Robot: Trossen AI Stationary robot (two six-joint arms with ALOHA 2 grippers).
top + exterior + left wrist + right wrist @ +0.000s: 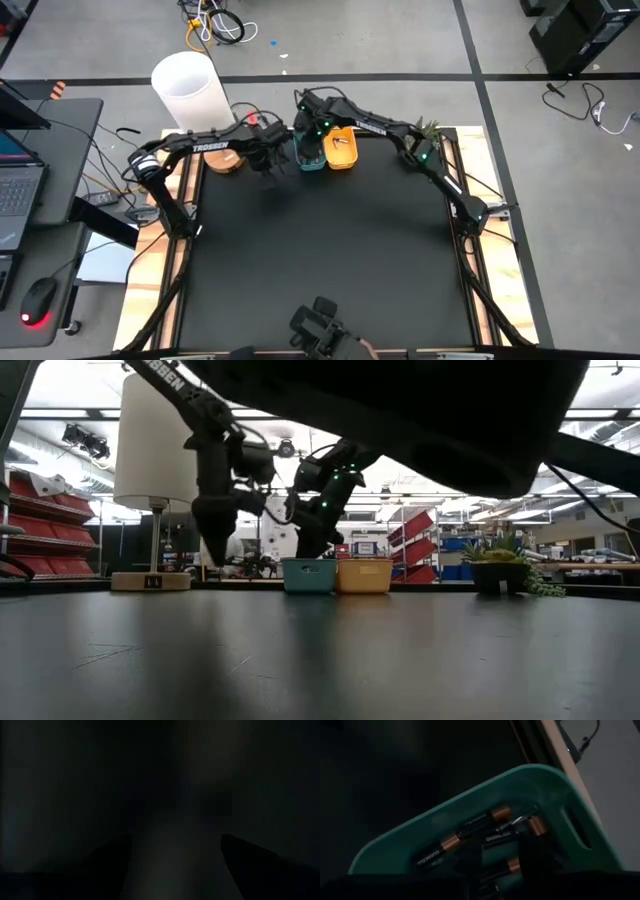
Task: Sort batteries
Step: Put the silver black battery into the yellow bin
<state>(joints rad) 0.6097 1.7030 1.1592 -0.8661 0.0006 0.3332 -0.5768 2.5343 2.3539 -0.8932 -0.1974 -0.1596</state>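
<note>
A teal bin (310, 160) and a yellow bin (342, 152) stand side by side at the far edge of the black mat. In the right wrist view, several black batteries (475, 827) with copper ends lie on the floor of the teal bin (555, 785). My right gripper (308, 135) hangs slanting down over the teal bin (308, 575). Just left of the bins, my left gripper (266, 168) points straight down above the bare mat. It is open, with nothing between its fingers (110, 852).
A white lamp (188, 85) on a wooden base (150, 580) stands at the far left corner. A small potted plant (500, 572) stands at the far right. The mat's middle and near part (320, 250) is bare. A camera mount (320, 325) sits at the near edge.
</note>
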